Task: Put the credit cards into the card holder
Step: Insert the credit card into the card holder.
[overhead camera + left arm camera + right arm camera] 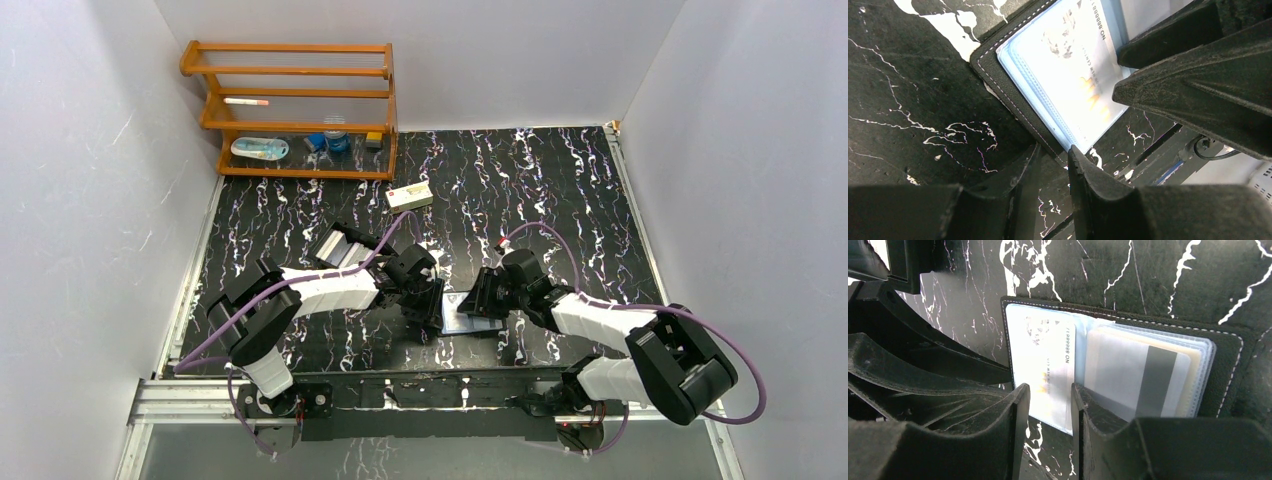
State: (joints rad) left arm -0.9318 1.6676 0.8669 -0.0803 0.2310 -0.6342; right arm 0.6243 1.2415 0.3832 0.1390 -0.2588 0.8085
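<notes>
Black card holder [1228,355] open on table [1148,270] between both arms | pale credit card [1043,360] part-way in, end sticking out | right gripper [1050,387] jaws apart, empty | left gripper [1054,147] narrow at holder's corner, grip unclear | risk: unless pinned, holder slides when card is pushed

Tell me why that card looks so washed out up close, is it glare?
Yes: in the left wrist view, glare off the glossy card holder bleaches the card, leaving its print faint; in the right wrist view the same card glows white while the striped one reads fine; the top external view is evenly lit.
</notes>
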